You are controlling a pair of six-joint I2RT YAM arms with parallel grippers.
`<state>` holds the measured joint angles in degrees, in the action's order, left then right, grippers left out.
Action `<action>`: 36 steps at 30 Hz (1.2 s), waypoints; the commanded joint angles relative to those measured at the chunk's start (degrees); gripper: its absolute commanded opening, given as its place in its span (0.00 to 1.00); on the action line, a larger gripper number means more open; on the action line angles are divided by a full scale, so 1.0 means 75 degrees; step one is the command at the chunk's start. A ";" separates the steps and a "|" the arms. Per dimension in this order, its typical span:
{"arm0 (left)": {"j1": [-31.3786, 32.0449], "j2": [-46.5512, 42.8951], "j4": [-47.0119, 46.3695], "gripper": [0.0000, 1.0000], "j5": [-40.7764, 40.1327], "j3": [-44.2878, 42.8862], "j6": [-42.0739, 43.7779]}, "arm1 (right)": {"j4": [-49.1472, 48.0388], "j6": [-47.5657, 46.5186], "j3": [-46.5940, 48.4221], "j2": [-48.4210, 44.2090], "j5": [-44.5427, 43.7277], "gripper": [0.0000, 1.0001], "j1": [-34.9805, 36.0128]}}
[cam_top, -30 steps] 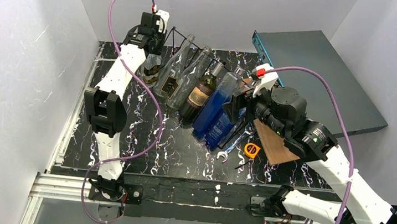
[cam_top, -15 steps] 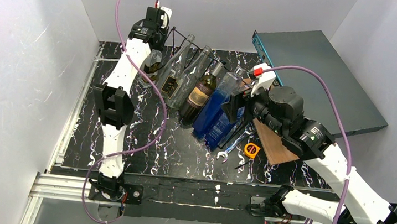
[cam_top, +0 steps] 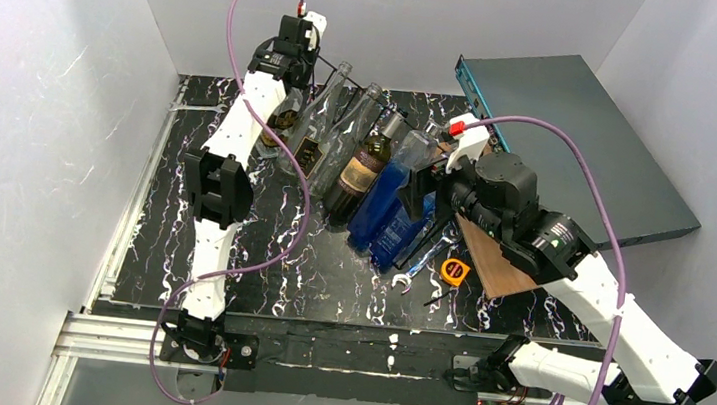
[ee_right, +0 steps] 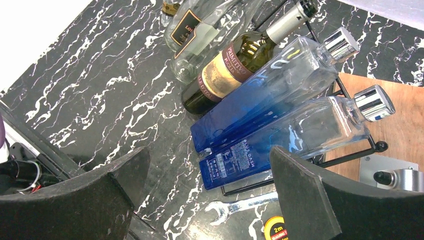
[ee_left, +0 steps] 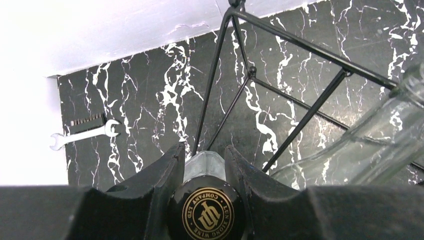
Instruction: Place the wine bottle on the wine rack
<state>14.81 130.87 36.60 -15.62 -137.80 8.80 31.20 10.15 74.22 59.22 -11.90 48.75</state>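
Note:
My left gripper (cam_top: pixel 295 63) is shut on the neck of the wine bottle (cam_top: pixel 281 119), a clear one with a black cap (ee_left: pixel 206 212) bearing a gold emblem. It hangs at the back left, right beside the left end of the wine rack (cam_top: pixel 321 61), whose black wires (ee_left: pixel 300 45) cross just beyond the cap. On the rack lean clear bottles (cam_top: pixel 326 134), a dark bottle with a tan label (cam_top: pixel 360 168) and two blue bottles (cam_top: pixel 390 201). My right gripper (cam_top: pixel 426 192) hovers open over the blue bottles (ee_right: pixel 280 145), holding nothing.
A wrench (cam_top: pixel 405 280), a yellow tape measure (cam_top: pixel 455 269) and a wooden board (cam_top: pixel 494 262) lie at the rack's right end. A grey-blue box (cam_top: pixel 573 135) leans at the back right. Another wrench (ee_left: pixel 82 136) lies by the left wall.
My left arm has carried the bottle back and to the right, up against the rack's left end. My right arm has shifted slightly to the left, jaws still wide.

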 commanded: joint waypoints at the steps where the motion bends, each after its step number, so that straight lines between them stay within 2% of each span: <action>1: -0.0012 0.0330 0.0047 0.00 0.0424 -0.0004 -0.0207 | -0.0267 -0.0041 0.0072 0.0092 -0.0030 0.98 -0.0055; 9: -0.0012 0.0291 -0.1122 0.01 0.1055 0.0677 -0.0063 | -0.0298 -0.0065 0.0089 0.0255 -0.0078 0.98 -0.0100; 26: -0.0006 0.0598 -0.2619 0.19 0.1693 0.1420 -0.0429 | -0.0387 -0.0016 0.0007 0.0336 -0.0089 0.98 -0.0207; 29: -0.0009 0.0613 -0.2741 0.27 0.1696 0.1501 -0.0441 | -0.0387 -0.0007 -0.0016 0.0341 -0.0089 0.98 -0.0230; 36: -0.0006 0.0569 -0.2964 0.55 0.1799 0.1641 -0.0353 | -0.0419 0.0017 -0.0025 0.0333 -0.0055 0.98 -0.0254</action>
<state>14.24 134.15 10.98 -3.95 -126.80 8.93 31.16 10.31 74.15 62.24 -12.03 47.20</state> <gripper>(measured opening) 0.479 0.984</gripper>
